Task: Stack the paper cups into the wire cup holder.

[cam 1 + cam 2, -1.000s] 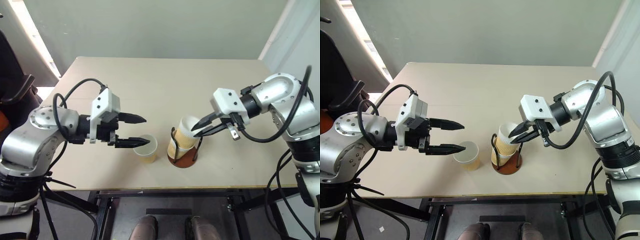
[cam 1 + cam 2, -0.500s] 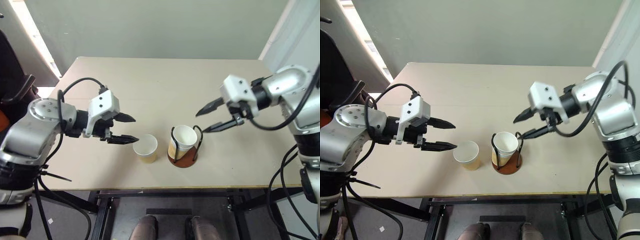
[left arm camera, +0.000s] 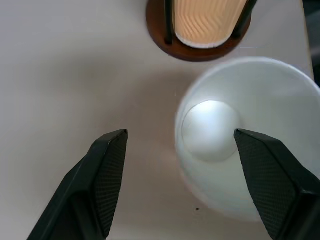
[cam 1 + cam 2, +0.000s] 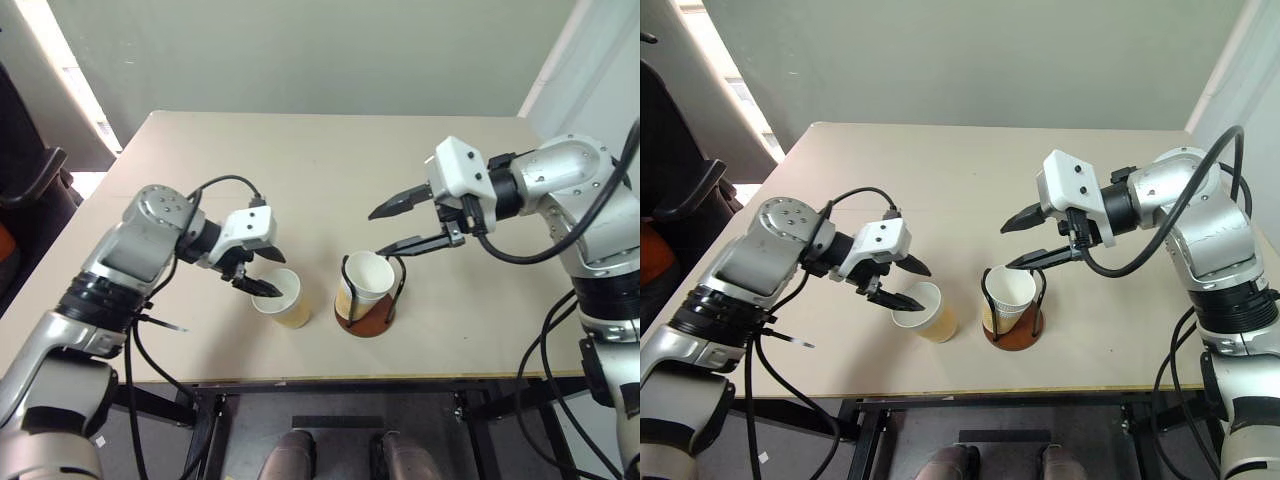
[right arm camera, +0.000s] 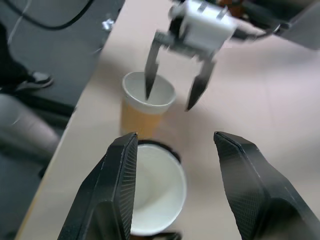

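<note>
Left end effector [image 4: 263,274]: open; one finger inside the loose paper cup [image 4: 281,298]'s rim
Right end effector [image 4: 390,228]: open above the holder [image 4: 367,298]
Holder: on the worktop [image 4: 320,170]; cups [image 4: 366,278] nested inside; loose cup at its 9 o'clock

Even, diffuse indoor light covers the bench [image 4: 330,160], with a bright overexposed strip of daylight along the upper left edge of the head views. Shadows are soft and short: a faint one lies beside the free-standing paper cup [image 4: 282,297] and another under the wire cup holder [image 4: 365,318]. The head views are sharp across the bench. In the left wrist view the cup's white interior [image 3: 212,131] shows a blown-out glare spot, and the near fingers [image 3: 107,172] are slightly soft. The right wrist view is motion-blurred throughout, the left end effector [image 5: 175,87] smeared and the floor beyond the bench edge out of focus.
</note>
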{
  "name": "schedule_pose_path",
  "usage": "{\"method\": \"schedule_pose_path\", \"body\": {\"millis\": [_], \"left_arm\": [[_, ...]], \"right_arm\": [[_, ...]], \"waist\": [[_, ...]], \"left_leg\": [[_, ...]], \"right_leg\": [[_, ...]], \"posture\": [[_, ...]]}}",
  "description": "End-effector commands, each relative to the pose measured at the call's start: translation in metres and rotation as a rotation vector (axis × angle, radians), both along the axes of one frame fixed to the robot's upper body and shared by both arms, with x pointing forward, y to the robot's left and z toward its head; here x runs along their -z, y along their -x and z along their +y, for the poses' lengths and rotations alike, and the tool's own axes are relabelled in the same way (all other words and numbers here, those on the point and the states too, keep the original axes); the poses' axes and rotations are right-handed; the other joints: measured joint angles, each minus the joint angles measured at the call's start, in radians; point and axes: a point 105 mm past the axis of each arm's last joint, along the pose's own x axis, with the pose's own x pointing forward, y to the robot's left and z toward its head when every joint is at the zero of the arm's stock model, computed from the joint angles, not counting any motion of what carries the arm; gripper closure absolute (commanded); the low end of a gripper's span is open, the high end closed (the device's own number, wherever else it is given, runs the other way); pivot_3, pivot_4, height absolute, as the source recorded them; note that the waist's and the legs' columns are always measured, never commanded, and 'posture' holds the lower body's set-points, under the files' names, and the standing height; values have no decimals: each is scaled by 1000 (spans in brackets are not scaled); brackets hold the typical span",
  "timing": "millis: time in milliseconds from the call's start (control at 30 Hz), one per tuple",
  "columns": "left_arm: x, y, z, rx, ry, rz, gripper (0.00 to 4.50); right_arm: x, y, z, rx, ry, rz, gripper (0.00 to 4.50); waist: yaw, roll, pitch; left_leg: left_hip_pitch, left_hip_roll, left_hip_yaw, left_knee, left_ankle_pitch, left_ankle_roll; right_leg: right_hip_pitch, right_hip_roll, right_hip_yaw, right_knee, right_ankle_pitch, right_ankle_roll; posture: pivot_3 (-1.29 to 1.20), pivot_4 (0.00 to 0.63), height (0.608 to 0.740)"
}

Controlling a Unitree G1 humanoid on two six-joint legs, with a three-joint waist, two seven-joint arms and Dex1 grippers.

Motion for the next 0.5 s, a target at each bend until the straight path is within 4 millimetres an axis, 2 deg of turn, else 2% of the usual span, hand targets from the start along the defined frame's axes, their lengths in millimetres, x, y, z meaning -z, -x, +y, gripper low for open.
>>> {"method": "schedule_pose_path", "body": {"millis": [33,200,267,333,433,500], "left_arm": [[-7,-3,-1,17,-5,-23,2132],[-8,-4,-3,30,2,-24,3957],[-11,-3,-3,43,10,-24,4447],[-16,-1,-4,61,25,-26,4447],[-44,5,-8,116,114,-51,4447],[-75,7,-11,150,185,-120,4447]], "right_arm": [[-5,2,-2,14,4,-56,1977],[-5,3,-6,27,4,-58,1977],[-6,2,-8,37,8,-60,1977],[-7,2,-11,44,11,-53,1977],[-6,14,-23,14,45,1,1977],[-9,21,-34,13,45,27,1977]], "waist": [[0,0,0],[0,0,0],[1,0,0],[1,0,0],[3,0,0],[6,0,0]], "left_leg": [[0,0,0,0,0,0],[-1,0,0,2,0,0],[-1,0,0,2,0,0],[-1,0,0,2,0,1],[-2,0,0,3,0,1],[-4,0,0,3,0,1]], "right_leg": [[0,0,0,0,0,0],[0,0,0,0,0,0],[0,0,0,0,0,0],[0,0,0,0,0,0],[0,0,0,0,0,0],[0,0,-1,-1,0,0]], "posture": [[0,150,740],[0,150,740],[0,150,740],[0,150,740],[0,150,740],[0,150,740]]}}
